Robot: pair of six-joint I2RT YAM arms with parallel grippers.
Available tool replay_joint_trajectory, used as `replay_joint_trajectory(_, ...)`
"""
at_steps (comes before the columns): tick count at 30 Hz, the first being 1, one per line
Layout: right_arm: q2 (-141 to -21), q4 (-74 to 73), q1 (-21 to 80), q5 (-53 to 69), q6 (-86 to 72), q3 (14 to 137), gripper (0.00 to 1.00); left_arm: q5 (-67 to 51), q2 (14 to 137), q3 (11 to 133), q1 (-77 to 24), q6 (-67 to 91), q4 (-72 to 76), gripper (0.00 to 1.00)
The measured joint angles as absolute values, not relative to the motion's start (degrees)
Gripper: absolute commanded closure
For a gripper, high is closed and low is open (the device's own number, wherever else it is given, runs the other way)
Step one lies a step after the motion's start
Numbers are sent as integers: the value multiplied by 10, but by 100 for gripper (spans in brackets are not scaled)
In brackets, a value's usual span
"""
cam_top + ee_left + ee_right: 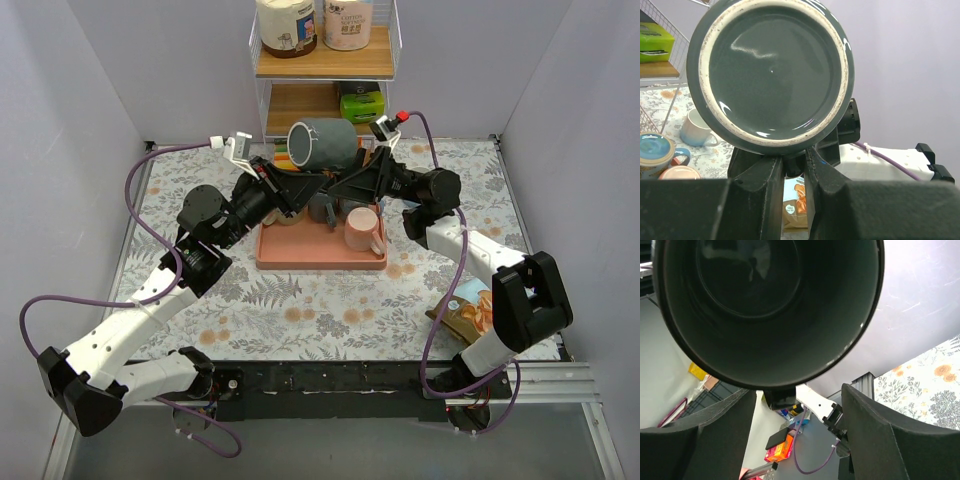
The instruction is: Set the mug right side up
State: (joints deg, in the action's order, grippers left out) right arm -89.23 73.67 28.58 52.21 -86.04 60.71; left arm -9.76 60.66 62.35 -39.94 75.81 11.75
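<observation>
A dark grey mug hangs on its side in the air above the back of the pink tray. Its base faces left and fills the left wrist view. Its open mouth faces right and fills the right wrist view. My left gripper reaches under the mug, and in the left wrist view it is shut on the mug's handle, which points down. My right gripper is just right of it. In the right wrist view it is open, with its fingers spread wide below the rim.
A pink mug and other cups stand on the tray. A pale mug and a blue mug show below the held mug. A wire shelf with containers stands behind. A snack bag lies at the front right.
</observation>
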Motion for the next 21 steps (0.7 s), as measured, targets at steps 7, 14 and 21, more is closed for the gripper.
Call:
replay_joint_trajectory(7, -892, 740, 286, 521, -862, 614, 33, -100, 607, 623, -400, 759, 116, 100)
replay_joint_trajectory(14, -892, 741, 286, 504, -864, 614, 45, -101, 607, 621, -400, 759, 116, 100)
replay_joint_trajectory(21, -893, 740, 289, 482, -871, 614, 56, -101, 607, 613, -400, 761, 121, 100)
